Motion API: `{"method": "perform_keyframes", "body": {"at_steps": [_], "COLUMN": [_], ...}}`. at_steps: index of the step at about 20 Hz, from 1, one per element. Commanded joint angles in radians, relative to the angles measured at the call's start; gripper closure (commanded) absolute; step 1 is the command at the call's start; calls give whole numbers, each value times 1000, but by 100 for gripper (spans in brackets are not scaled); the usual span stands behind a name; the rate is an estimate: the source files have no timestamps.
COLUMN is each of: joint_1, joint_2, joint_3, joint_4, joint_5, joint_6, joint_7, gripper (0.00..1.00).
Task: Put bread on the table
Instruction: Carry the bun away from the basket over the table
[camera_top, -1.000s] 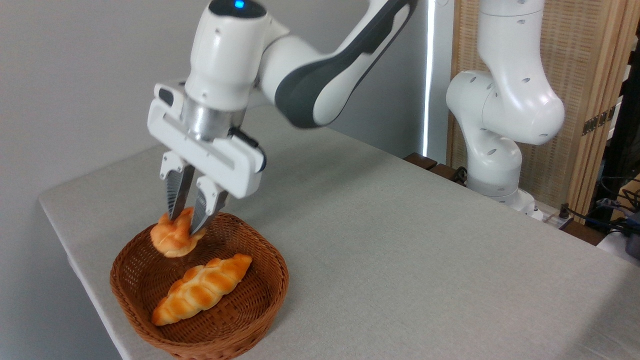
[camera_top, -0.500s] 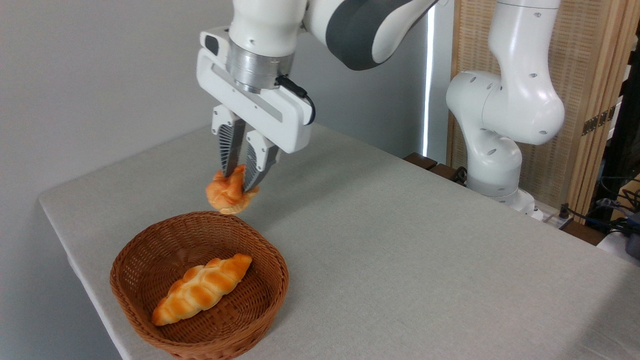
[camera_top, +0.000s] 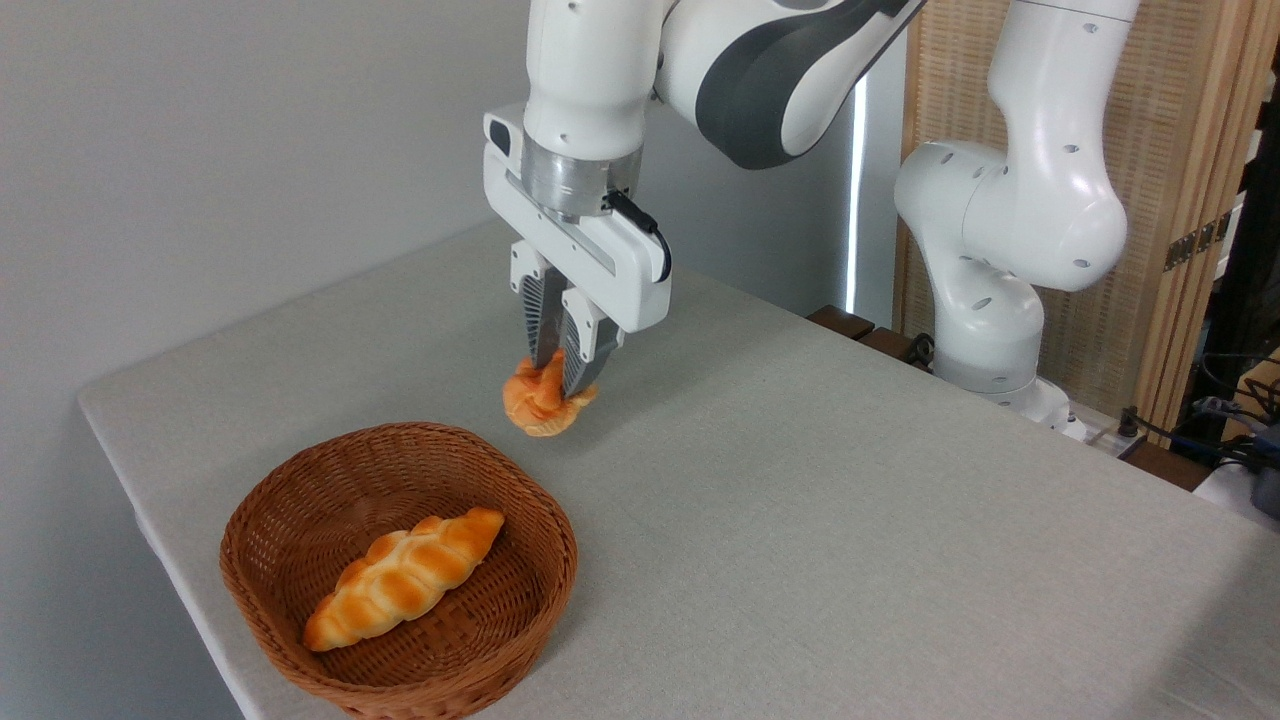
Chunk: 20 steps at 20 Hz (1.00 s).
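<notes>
Bun held above the table, outside the basket.
Table (camera_top: 850, 520) carries a wicker basket (camera_top: 290, 620) holding a braided loaf (camera_top: 400, 578). The arm (camera_top: 760, 70) reaches down from upper right, gripper (camera_top: 558, 372) vertical, its fingers pinching the bun (camera_top: 535, 408) just beyond the basket's far rim.

bread (camera_top: 537, 405): round knotted bun, golden-orange | hangs above table (camera_top: 850, 520) | beyond the basket

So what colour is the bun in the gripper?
Golden-orange with paler creases; the bun shows in the fixed camera view.
</notes>
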Motion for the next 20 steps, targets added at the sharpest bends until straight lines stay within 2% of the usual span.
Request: {"method": "perform_keyframes", "body": {"at_steps": [1, 6, 10, 18, 20], "joint_1": [-44, -70, -72, -72, -72], "joint_2": [-16, -7, -7, -7, -7], "joint_3": [15, 15, 15, 15, 15], "joint_4": [-40, -49, -49, -49, -49], "joint_5": [20, 20, 22, 22, 22], "joint_6": [1, 14, 14, 14, 14], "joint_7": [13, 13, 13, 13, 10], "gripper": [60, 54, 31, 15, 5]}}
